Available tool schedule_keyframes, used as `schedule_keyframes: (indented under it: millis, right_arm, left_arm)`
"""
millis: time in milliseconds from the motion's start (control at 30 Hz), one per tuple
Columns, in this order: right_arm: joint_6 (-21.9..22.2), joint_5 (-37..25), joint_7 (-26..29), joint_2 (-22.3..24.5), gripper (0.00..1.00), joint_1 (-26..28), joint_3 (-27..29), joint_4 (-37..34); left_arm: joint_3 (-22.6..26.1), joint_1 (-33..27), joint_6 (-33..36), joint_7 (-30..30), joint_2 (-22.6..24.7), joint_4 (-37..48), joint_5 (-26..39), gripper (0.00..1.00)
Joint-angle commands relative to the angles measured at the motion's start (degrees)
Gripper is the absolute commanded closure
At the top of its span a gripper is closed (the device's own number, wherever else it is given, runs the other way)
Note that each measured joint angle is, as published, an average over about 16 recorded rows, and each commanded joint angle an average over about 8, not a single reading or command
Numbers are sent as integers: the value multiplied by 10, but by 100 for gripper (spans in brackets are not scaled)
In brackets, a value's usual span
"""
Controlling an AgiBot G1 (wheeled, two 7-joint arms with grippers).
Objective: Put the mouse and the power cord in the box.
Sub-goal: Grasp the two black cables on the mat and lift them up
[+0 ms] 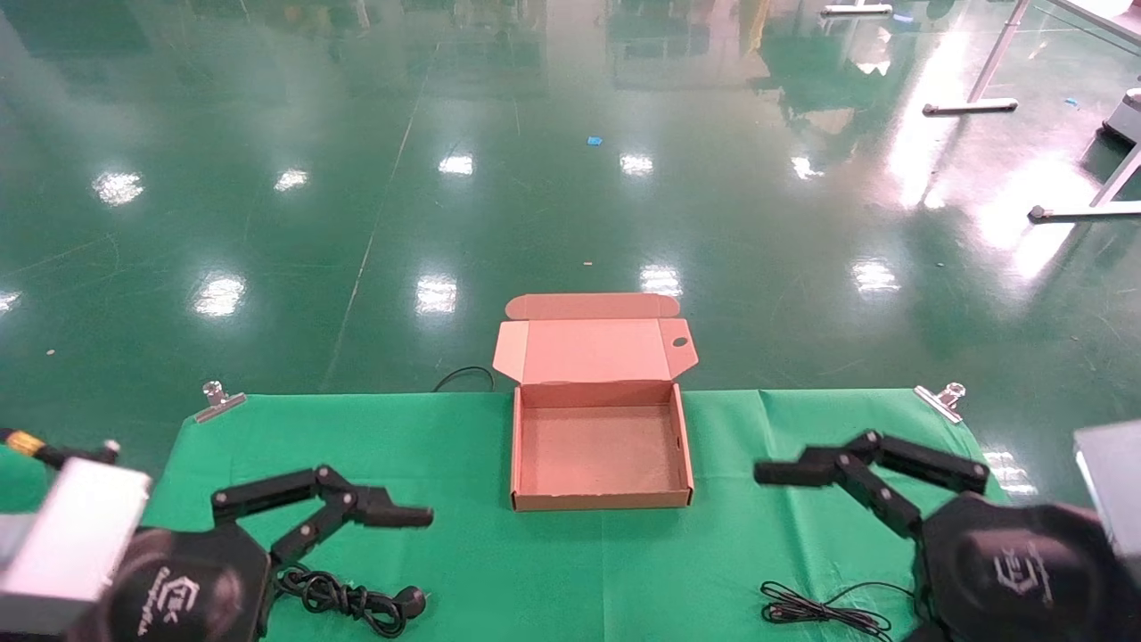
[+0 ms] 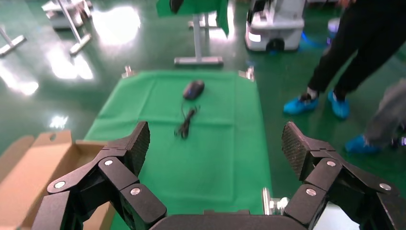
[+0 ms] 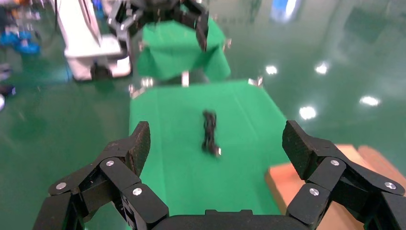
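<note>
Box: the box is seen lying open at the middle of the green cloth's far edge, its flap lid folded back toward 12 o'clock; nothing is seen inside it.
Power cord: the power cord is seen at 7 o'clock from the box, well apart from it, lying knotted on the cloth with its plug pointing toward the cloth's middle; in the right wrist view it appears as a dark bundle on the cloth.
Mouse: the mouse is shown only in the left wrist view, resting on the cloth; its thin wire is seen in the head view at 5 o'clock from the box, well apart from it.
Left gripper: the left gripper is held above the cloth at 8 o'clock from the box, just above the power cord; its jaws are spread wide and nothing is gripped.
Right gripper: the right gripper is held above the cloth at 4 o'clock from the box, above the thin wire; its jaws are spread wide and nothing is gripped.
Surroundings: the cloth is pinned by metal clips at its far corners, over a glossy green floor.
</note>
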Motion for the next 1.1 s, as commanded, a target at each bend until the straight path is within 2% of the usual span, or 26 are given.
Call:
schedule_keyframes:
  millis: [33,300,533,833,1100]
  right_arm:
    - [-9,-13,-7,6,0,6,-4,-8]
    - [-18,-67,-52,25,0,44,-56,-52]
    - [-19,-144,-100,15,0,103,-131,-106]
    - [-9,-256,-189,-37,0,197,-218,-236]
    - [27,-358,-279,-105,0,265,-264,-370]
  left_arm:
    - [9,-10,5,3,-2,-1,17,0]
    - [79,-67,13,38,13,48,88,0]
    - [160,-128,14,89,49,114,154,0]
    - [247,-199,11,175,118,260,225,0]
    - [300,-242,6,261,175,395,269,0]
